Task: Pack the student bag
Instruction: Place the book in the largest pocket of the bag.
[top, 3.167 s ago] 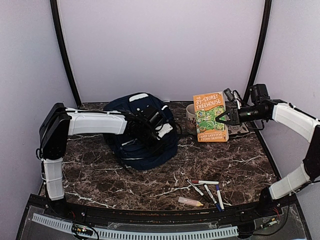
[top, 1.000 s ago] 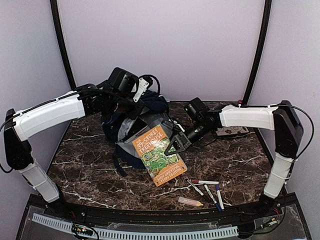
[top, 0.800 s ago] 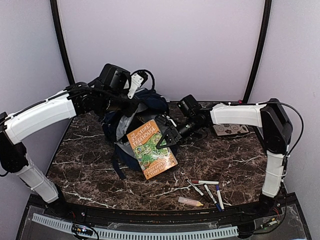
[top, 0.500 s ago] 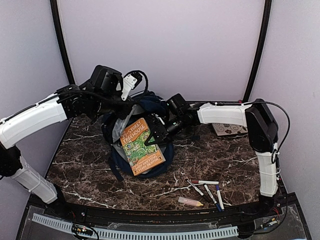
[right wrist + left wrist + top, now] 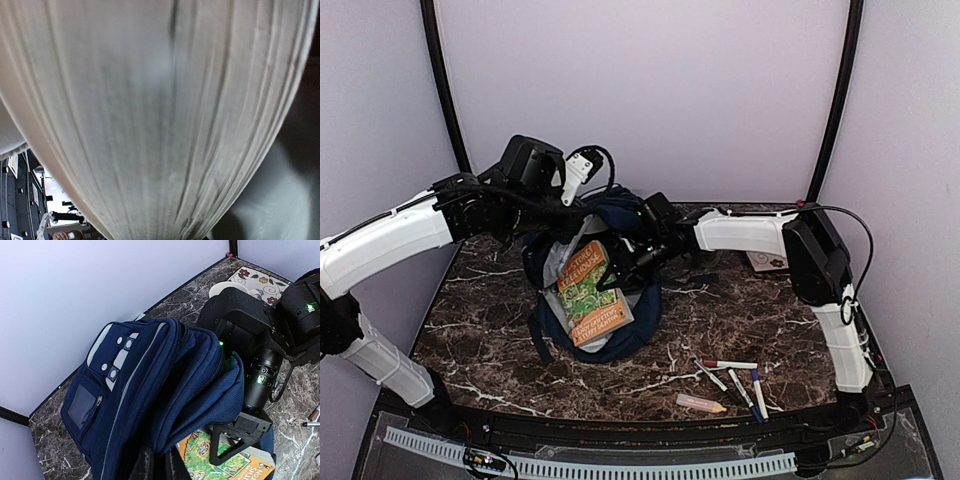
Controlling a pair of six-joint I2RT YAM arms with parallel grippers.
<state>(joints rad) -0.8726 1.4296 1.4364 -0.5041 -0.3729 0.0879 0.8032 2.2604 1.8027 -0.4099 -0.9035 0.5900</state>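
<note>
The student bag (image 5: pixel 620 335) is a navy-blue backpack lying at the table's back middle, its mouth held up and open. My left gripper (image 5: pixel 159 466) is shut on the fabric edge of the bag's (image 5: pixel 150 370) top opening and lifts it; from above, the left gripper (image 5: pixel 582 212) is over the bag's top. An orange book (image 5: pixel 588 292) with a green cover picture lies slanted in the bag's mouth. My right gripper (image 5: pixel 626 264) is shut on the book's (image 5: pixel 227 462) right side edge. The book's grey-white page edges (image 5: pixel 150 110) fill the right wrist view, hiding the fingers.
Several markers (image 5: pixel 732 376) and a pale pink eraser (image 5: pixel 700 403) lie at the front right. A patterned mat (image 5: pixel 254 278) and a white mug (image 5: pixel 226 289) sit at the back right, behind the right arm. Black frame posts (image 5: pixel 832 100) flank the back wall.
The right arm swung left and carried the book from the table's back right into the bag's open mouth. The left arm kept its hold on the bag's edge and shifted a little left.
</note>
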